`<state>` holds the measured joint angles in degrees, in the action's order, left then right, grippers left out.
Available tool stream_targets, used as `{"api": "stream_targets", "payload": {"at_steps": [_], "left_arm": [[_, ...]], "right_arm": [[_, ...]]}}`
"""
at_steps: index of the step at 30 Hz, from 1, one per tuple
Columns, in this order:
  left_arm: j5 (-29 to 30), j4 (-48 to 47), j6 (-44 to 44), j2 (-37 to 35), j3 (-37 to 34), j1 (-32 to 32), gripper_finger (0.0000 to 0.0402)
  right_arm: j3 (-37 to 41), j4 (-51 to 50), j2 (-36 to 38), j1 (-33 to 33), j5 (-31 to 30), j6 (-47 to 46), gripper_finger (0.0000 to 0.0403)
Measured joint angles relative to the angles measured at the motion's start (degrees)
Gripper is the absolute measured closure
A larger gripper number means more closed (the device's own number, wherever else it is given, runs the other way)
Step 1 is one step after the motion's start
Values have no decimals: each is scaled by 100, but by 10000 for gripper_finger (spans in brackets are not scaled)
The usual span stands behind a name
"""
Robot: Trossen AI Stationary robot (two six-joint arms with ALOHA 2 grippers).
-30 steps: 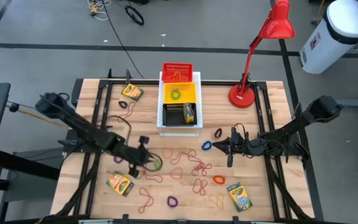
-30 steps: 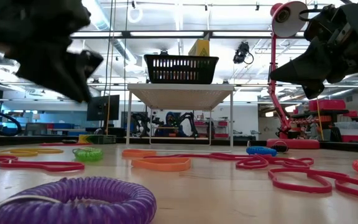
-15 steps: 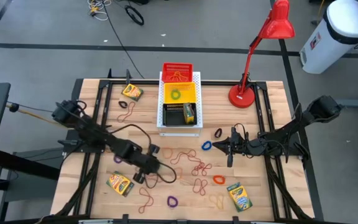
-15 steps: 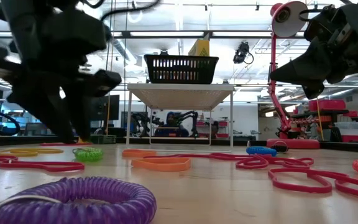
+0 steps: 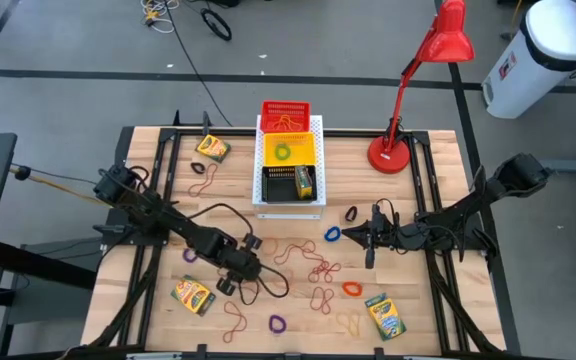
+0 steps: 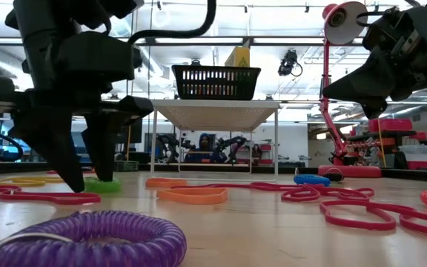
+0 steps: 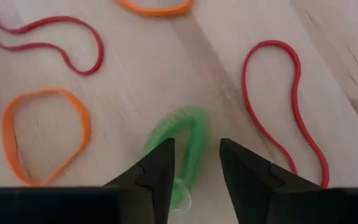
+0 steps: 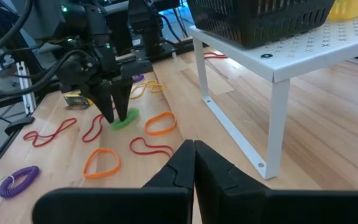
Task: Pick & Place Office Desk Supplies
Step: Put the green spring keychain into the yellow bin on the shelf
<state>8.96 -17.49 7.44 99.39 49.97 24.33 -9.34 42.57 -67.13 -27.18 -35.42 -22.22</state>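
Note:
A green elastic loop (image 7: 182,134) lies flat on the wooden table. My left gripper (image 5: 242,270) stands over it, open and pointing steeply down. One fingertip (image 7: 165,152) is over the loop's one side, the other (image 7: 227,152) just outside its other side. My right gripper (image 5: 368,241) hangs shut above the table's right half, beside a blue loop (image 5: 333,234). Reddish rubber bands (image 5: 313,270), orange bands (image 7: 45,134), a purple loop (image 6: 95,237) and crayon boxes (image 5: 193,295) (image 5: 385,316) lie scattered on the table. My left gripper has its two fingers on either side of one side of the green loop (image 7: 194,140), coming from above. The loop lies flat on the table. I cannot tell whether the fingers touch it.
Red (image 5: 284,112), yellow (image 5: 288,150) and black (image 5: 290,186) baskets stand on a white perforated stand at the far middle. A red desk lamp (image 5: 393,150) stands at the far right. A third crayon box (image 5: 212,148) lies at the far left.
My left gripper has gone down and toward the table's right and near edges, onto the green loop. It has tipped more steeply downward and its fingers have spread wider apart.

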Motion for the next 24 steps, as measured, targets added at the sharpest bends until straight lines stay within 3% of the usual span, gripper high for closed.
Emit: {"api": "stream_targets", "payload": {"at_steps": [4, 13, 18, 24], "left_arm": [[-37, -73, -120, 0, 0, -3, 285], [-1, -230, 5, -21, 17, 8, 383], [29, -1096, -254, -491, 235, 107, 391], [877, -1947, -465, -1649, 426, 211, 389]], "right_arm": [[0, 1, 0, 0, 0, 0, 396], [0, 2, 0, -1, 0, -2, 396], [0, 5, 0, 0, 0, -2, 396], [0, 6, 0, -2, 0, -2, 396]]}}
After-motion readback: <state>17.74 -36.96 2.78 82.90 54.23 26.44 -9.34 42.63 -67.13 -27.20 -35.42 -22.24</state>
